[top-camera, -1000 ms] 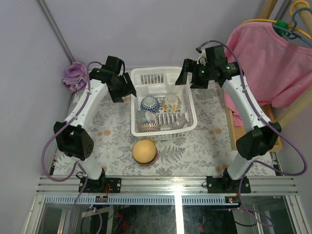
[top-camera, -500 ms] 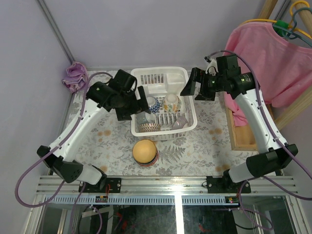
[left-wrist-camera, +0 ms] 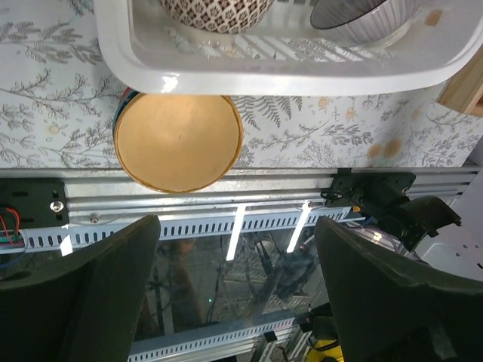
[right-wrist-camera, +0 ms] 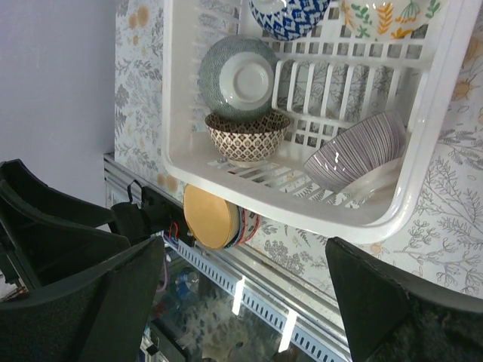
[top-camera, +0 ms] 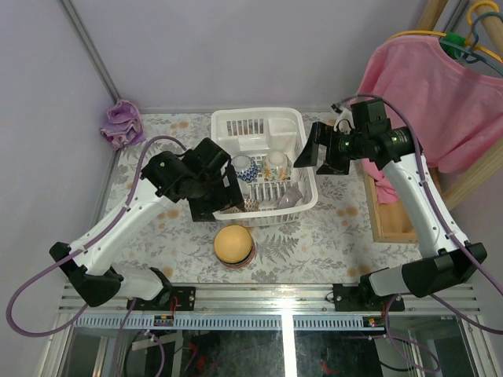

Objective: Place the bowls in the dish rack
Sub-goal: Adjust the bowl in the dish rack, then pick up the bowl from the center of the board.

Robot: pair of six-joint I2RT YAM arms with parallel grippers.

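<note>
surface: cloth with a grey fern and flower print (top-camera: 330, 236); metal rail (top-camera: 275, 297) along the near edge.
room: plain lilac walls (top-camera: 236, 55); purple rag (top-camera: 119, 124) in the far-left corner; pink garment (top-camera: 428, 102) hanging at right; wooden box (top-camera: 379, 206) under it, at the surface's right edge.
dish rack: white, slotted (top-camera: 255, 116), at the middle of the surface towards the back.
bowls in rack: blue-white bowl (right-wrist-camera: 290, 15) and flower bowl (right-wrist-camera: 385, 15) at the far end; grey-speckled bowl (right-wrist-camera: 240, 75) on edge, foot showing; brown-patterned bowl (right-wrist-camera: 247, 136) just beside it; striped bowl (right-wrist-camera: 361, 151) tilted in the near corner.
bowl outside: orange-yellow bowl (top-camera: 233, 245) on the cloth just in front of the rack, right way up on a stack; coloured rims peek out below.
left fingers: spread wide (left-wrist-camera: 98, 294), nothing between them, above the rack's near edge near the orange-yellow bowl.
right fingers: spread wide (right-wrist-camera: 83, 302), empty, off the rack's right side.
top view only: rag, garment.
right wrist only: grey-speckled bowl, which the left arm covers in the top view.
left wrist only: the orange-yellow bowl's open inside seen straight on, and only the rack's near end with two bowls.
</note>
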